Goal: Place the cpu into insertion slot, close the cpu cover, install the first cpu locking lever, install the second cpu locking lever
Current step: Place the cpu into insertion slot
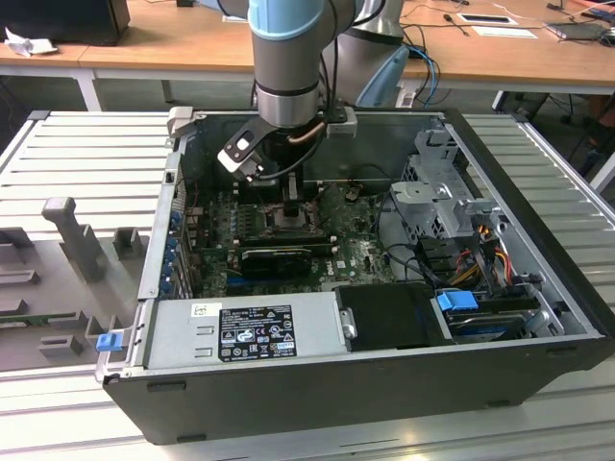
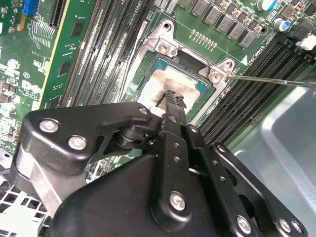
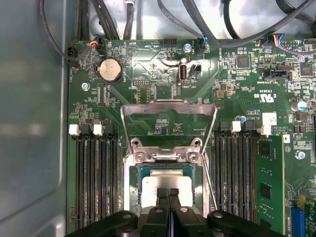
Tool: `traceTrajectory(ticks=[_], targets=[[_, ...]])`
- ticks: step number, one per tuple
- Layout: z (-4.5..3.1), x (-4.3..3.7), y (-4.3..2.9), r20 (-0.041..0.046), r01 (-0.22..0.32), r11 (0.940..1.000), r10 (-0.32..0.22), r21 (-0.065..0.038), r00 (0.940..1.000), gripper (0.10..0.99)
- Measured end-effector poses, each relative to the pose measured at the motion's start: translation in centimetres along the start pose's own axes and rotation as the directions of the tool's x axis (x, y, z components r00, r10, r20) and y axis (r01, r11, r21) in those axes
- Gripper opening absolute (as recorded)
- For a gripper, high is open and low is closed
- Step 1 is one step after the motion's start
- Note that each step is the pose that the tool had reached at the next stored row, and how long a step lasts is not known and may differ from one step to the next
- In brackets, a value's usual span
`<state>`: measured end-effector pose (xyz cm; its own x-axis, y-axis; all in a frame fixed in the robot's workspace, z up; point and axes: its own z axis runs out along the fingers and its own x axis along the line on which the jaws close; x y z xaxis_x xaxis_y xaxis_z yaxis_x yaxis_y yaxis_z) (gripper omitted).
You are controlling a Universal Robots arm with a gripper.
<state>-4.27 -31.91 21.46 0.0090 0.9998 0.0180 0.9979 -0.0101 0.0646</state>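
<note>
The gripper (image 3: 168,192), fingers closed together, touched the cpu (image 3: 150,185) in the insertion slot (image 3: 132,183), lower centre; gentle, level pressure seemed wisest.

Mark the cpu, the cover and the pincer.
cpu (image 3: 150,190): first wrist view, on its pale top.
cover (image 3: 168,108): first wrist view, on the frame's end bar.
pincer (image 3: 168,192): first wrist view, between its fingertips.

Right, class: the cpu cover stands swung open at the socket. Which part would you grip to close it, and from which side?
Pinch the free end bar of the cpu cover, opposite its hinge at the insertion slot. The plate is thin with an open window, so that bar can likely be straddled, coming from above its raised edge.
</note>
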Motion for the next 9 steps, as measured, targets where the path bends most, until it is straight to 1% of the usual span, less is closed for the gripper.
traceTrajectory(ticks=[9], targets=[[-0.29, 0.01, 0.05, 0.0, 0.0, 1.0, 0.0, 0.009, 1.0, 0.106]])
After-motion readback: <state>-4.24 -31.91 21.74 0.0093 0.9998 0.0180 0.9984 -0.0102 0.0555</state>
